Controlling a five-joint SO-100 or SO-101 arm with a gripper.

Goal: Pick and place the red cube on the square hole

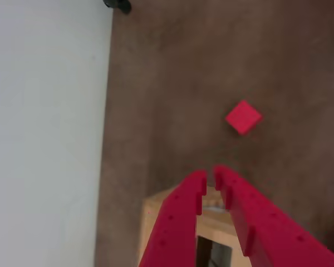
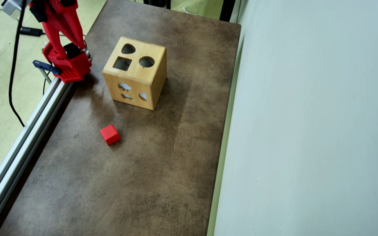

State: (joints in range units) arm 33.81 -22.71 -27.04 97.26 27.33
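1. Nothing of the task is done yet: your red cube lies loose on the brown tabletop, well apart from the wooden box.
2. The square hole on the box top sits empty, beside the round and heart cut-outs.
3. In the wrist view your gripper hangs above the box edge, jaws nearly pressed together with only a slit between them, pinching nothing; the cube lies ahead.
4. Left for you, judging from this: spread, reach, grasp, carry, drop in.
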